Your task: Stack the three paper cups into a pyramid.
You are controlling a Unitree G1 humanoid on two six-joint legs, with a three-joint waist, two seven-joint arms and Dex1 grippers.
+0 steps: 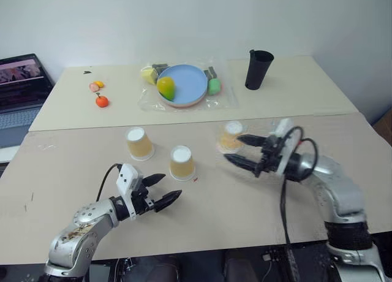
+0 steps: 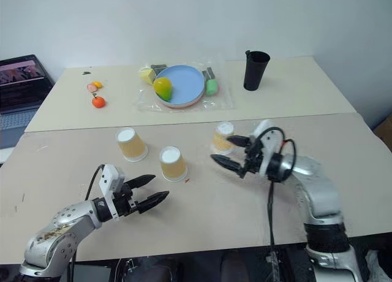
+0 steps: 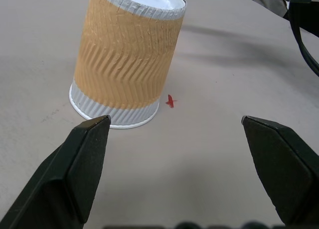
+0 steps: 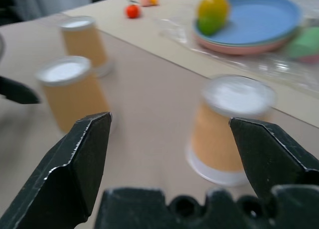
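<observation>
Three paper cups (image 1: 182, 162) upside down, apart, ready for stacking. Right gripper (image 1: 244, 151) wide open beside one cup, empty. Left gripper (image 1: 160, 190) open too.

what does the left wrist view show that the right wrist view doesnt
Left wrist view alone: a small red mark on the table beside the nearest cup. Right wrist view alone: two more paper cups, one near and one far, the blue plate, a yellow-green fruit and an orange fruit. Shared: that middle cup upside down on the tan table, and an open gripper.
</observation>
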